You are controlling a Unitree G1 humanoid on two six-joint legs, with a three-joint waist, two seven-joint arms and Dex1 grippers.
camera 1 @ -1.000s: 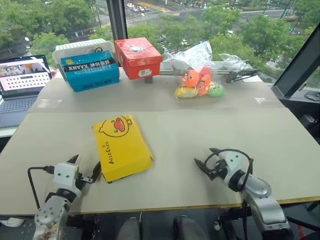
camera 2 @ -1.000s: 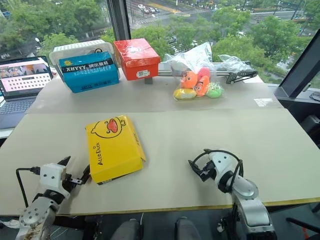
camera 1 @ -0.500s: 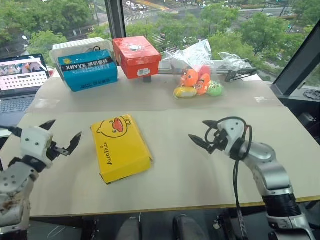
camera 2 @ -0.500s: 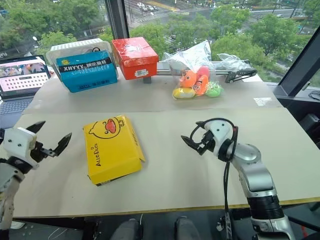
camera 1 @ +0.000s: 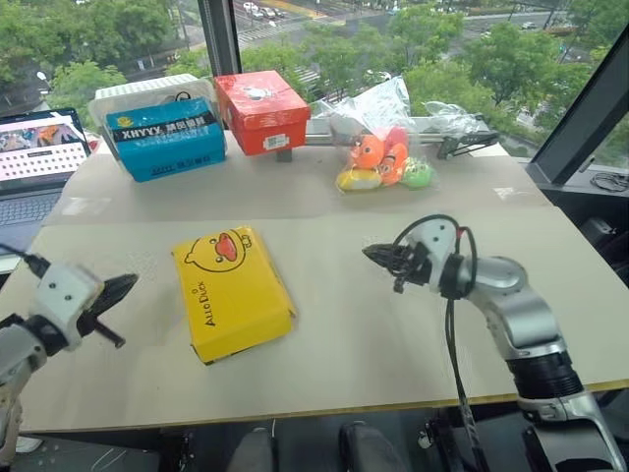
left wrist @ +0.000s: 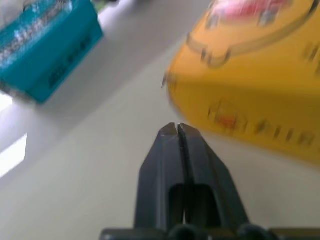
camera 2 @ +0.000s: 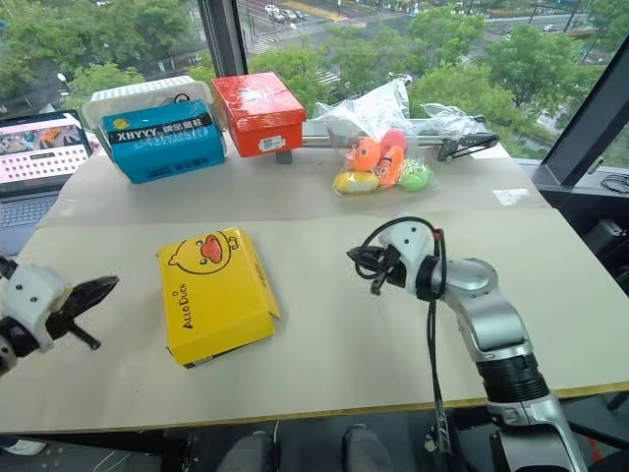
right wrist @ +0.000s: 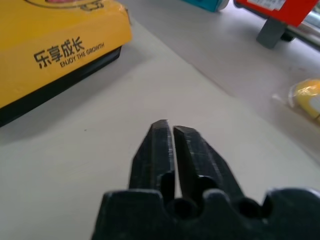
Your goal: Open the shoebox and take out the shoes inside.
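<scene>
The shoebox [camera 1: 232, 292], flat and yellow with a duck face and "AlloDuck" on its lid, lies closed on the table's near left; the shoes are hidden. To its left my left gripper [camera 1: 125, 283] hovers shut and empty, pointing toward the box, which also appears in the left wrist view [left wrist: 250, 90]. My right gripper [camera 1: 374, 254] hangs shut and empty above the table to the right of the box, a good gap away. The right wrist view has the shoebox [right wrist: 55, 45] side with dark lower edge ahead of the shut fingers [right wrist: 155, 145].
At the table's far edge stand a blue box [camera 1: 167, 138] over a white bin, a red box [camera 1: 261, 110], and a clear bag of orange and green toys [camera 1: 385, 157]. A laptop [camera 1: 39, 162] sits far left. A window post [camera 1: 580, 108] slants at right.
Both grippers have gone from open to shut. Each arm rose off the table; the left swung out to the left, the right moved up and in toward the box.
</scene>
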